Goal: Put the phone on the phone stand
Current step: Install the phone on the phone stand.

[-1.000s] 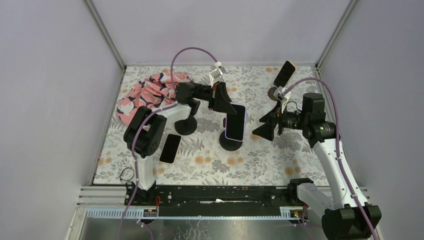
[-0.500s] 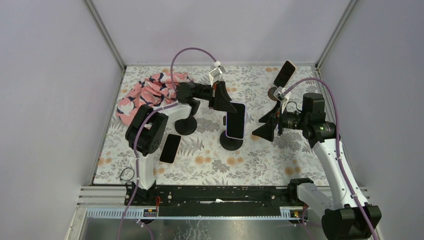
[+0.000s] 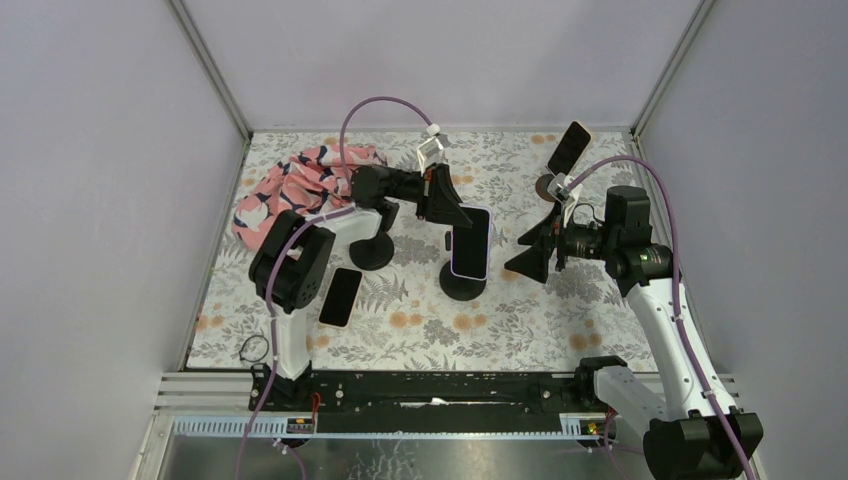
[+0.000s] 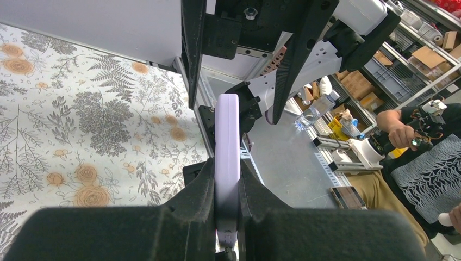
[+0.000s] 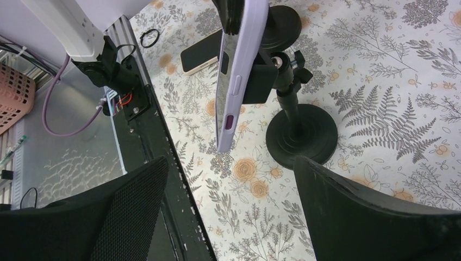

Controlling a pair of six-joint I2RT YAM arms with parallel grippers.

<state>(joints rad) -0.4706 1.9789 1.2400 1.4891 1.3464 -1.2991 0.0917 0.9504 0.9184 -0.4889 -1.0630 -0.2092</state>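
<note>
A lavender-cased phone (image 3: 470, 243) is held upright in my left gripper (image 3: 455, 215), which is shut on its top part. In the left wrist view the phone's edge (image 4: 227, 136) is squeezed between both fingers of the left gripper (image 4: 227, 182). The phone's back lies against the holder (image 5: 260, 81) of a black phone stand (image 3: 463, 285) with a round base (image 5: 302, 136); I cannot tell if it is seated. In the right wrist view the phone (image 5: 239, 65) hangs tilted. My right gripper (image 3: 530, 252) is open and empty to the right of the stand, its open jaws (image 5: 231, 212) facing it.
A second black stand (image 3: 372, 250) stands to the left, with a dark phone (image 3: 340, 297) lying flat beside it. Another phone sits on a stand (image 3: 568, 150) at the back right. A pink patterned cloth (image 3: 290, 185) lies at the back left. A hair tie (image 3: 254, 348) lies near the front edge.
My left gripper shifted the lavender phone slightly over the stand and tilted it a little. The right arm has not moved.
</note>
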